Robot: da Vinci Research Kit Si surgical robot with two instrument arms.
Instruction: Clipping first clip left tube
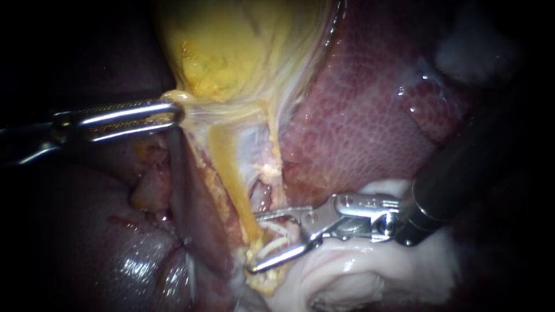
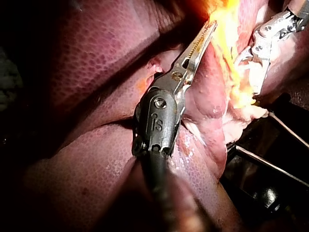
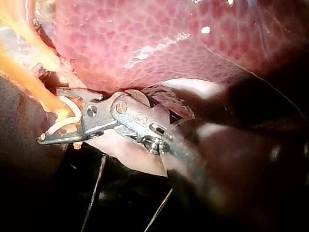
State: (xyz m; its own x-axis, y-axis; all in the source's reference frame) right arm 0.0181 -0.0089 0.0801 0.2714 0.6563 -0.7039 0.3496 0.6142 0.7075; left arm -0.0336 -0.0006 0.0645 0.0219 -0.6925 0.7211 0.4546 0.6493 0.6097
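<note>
The yellow gallbladder [image 1: 231, 46] hangs at the top of the endoscope view. My left instrument [image 1: 173, 111] has its jaws shut on the gallbladder's lower edge and pulls it sideways; they also appear in the left wrist view [image 2: 203, 38]. A yellow tube [image 1: 231, 167] runs down from the gallbladder. At its lower end my right instrument [image 1: 254, 241] has its jaws standing apart, one on each side of the tube, holding a white clip [image 1: 270, 242] between them. The right wrist view shows the same jaws [image 3: 50, 116], clip [image 3: 67, 118] and tube [image 3: 34, 82].
Mottled red liver [image 1: 358, 115] fills the right and lower left. A paler strand [image 1: 272, 138] runs beside the yellow tube. White fatty tissue [image 1: 358, 271] lies under the right instrument's shaft. Thin shiny wires [image 3: 96, 193] hang below the tissue.
</note>
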